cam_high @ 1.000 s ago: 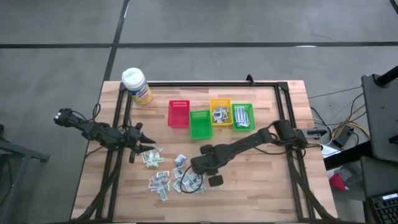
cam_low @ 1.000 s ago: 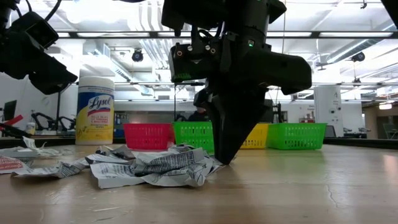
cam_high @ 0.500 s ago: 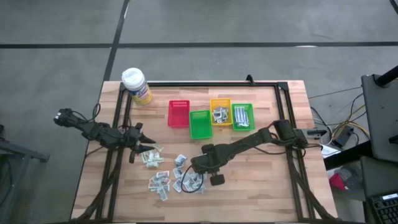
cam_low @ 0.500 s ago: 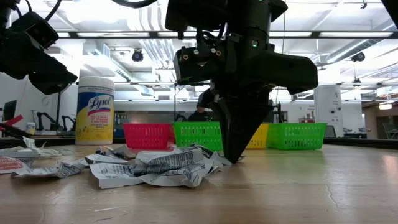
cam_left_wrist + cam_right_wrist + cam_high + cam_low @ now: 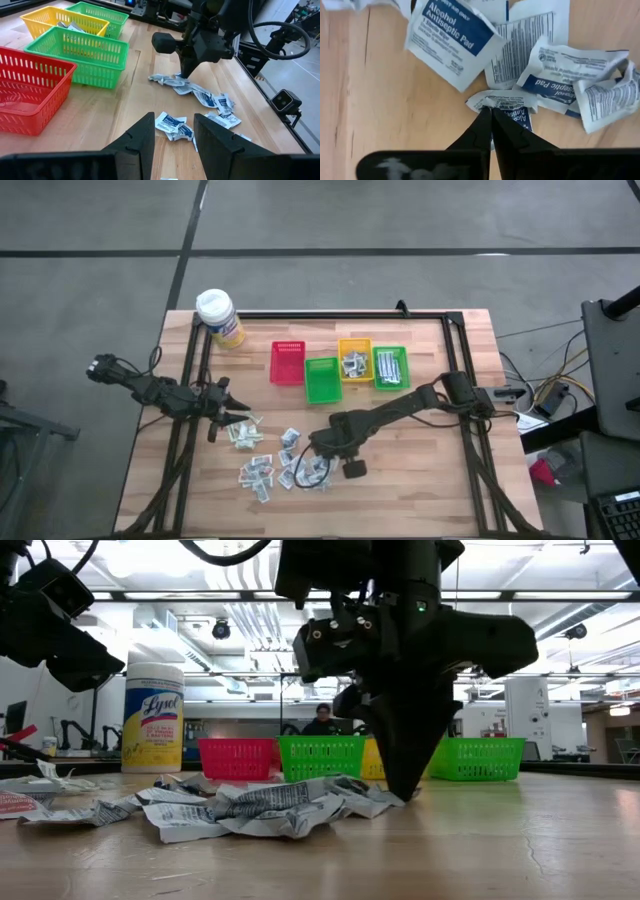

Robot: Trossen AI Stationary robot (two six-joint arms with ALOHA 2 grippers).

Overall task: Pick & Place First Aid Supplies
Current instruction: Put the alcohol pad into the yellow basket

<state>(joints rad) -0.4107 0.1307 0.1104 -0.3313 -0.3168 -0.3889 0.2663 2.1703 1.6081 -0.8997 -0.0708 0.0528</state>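
The right gripper (image 5: 490, 111), jaws closed, pinches an antiseptic pad packet (image 5: 502, 102) on the desk (image 5: 380, 110); the left gripper (image 5: 172, 132) hovers with jaws open and empty.

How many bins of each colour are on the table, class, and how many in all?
Red bin: 1
Yellow bin: 1
Green bins: 2
Total: 4
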